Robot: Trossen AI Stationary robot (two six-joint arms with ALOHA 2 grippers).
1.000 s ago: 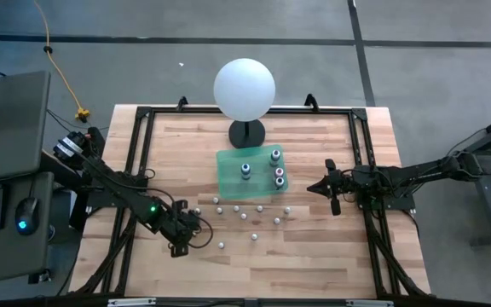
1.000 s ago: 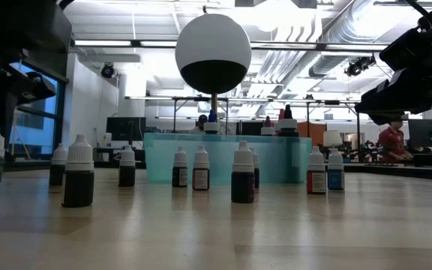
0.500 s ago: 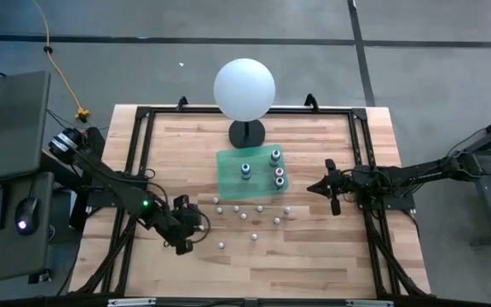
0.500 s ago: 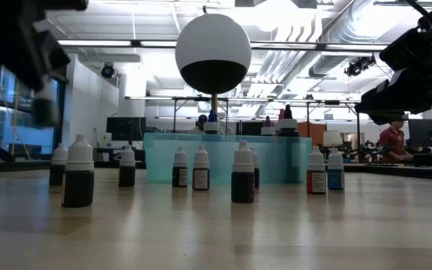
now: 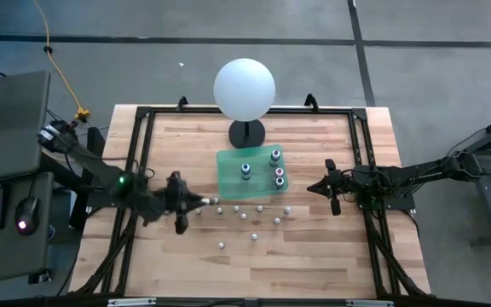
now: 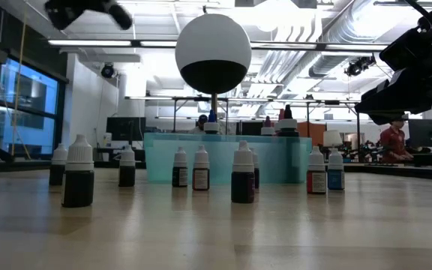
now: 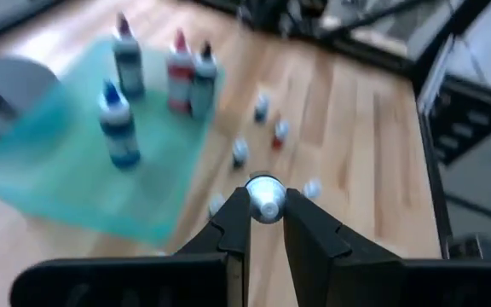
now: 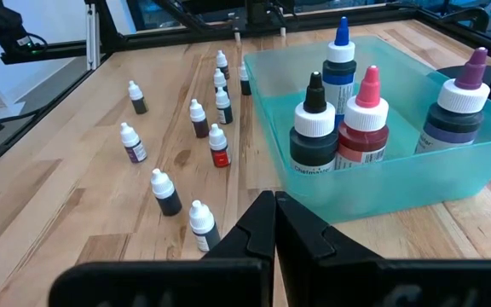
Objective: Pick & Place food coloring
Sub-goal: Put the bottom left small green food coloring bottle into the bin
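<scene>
**Left gripper carries one small bottle above the table**

The wooden table [image 5: 314, 247] bears a teal tray [image 5: 228, 170] and loose food coloring bottles [image 5: 247, 216] near it. The left gripper [image 7: 265, 206] is closed on one small food coloring bottle [image 7: 264, 196], raised beside the tray. The right gripper [image 8: 274, 213] waits fully closed and empty at the right.

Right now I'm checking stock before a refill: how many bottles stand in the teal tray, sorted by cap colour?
black-capped bottle: 1
blue-capped bottle: 1
pink-capped bottle: 1
purple-capped bottle: 1
Total in the teal tray: 4
</scene>
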